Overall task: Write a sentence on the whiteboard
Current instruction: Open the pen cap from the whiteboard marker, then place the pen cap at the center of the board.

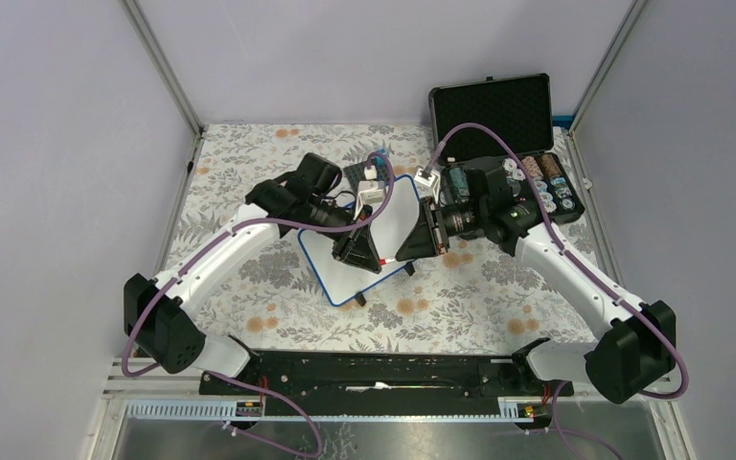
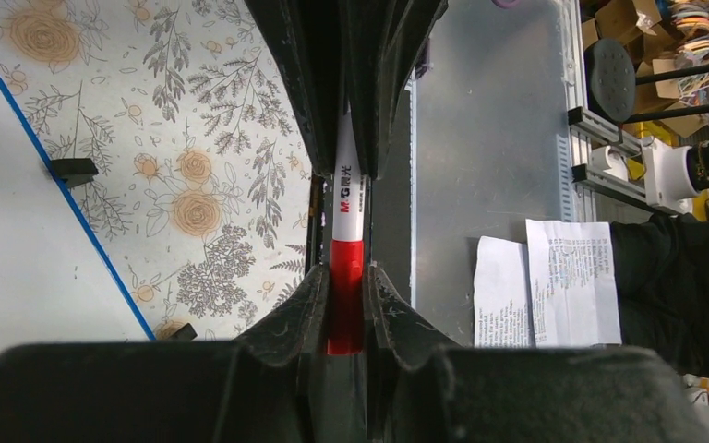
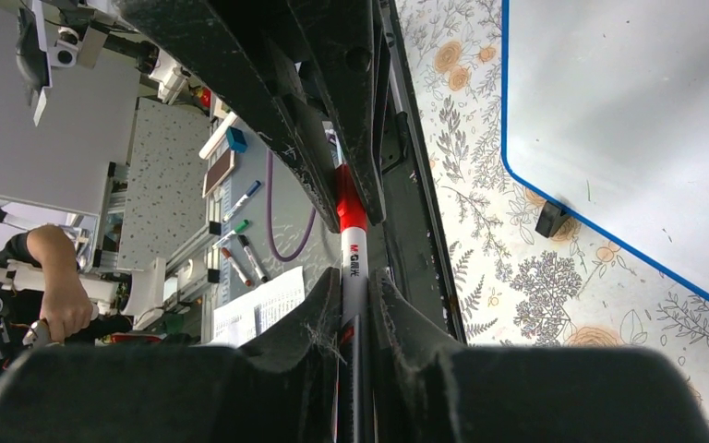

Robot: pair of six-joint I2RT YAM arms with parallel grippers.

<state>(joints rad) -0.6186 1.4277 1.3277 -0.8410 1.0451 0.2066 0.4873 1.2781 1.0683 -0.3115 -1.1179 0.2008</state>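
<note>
Top external: whiteboard [image 1: 345, 278] lies askew on the floral table [image 1: 249, 172]. The left gripper [image 1: 372, 257] and right gripper [image 1: 408, 249] meet over its near right edge, apparently sharing a marker [image 1: 390, 260].

Left wrist: left gripper clamped on the marker's red cap [image 2: 346, 295].

Right wrist: right gripper closed on the white barrel [image 3: 354, 268], with the whiteboard to the right.

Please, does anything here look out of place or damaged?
Nothing looks damaged or spilled. Only the whiteboard lies askew, turned diagonally to the edges of the table. The left gripper and right gripper both clamp one marker.
</note>
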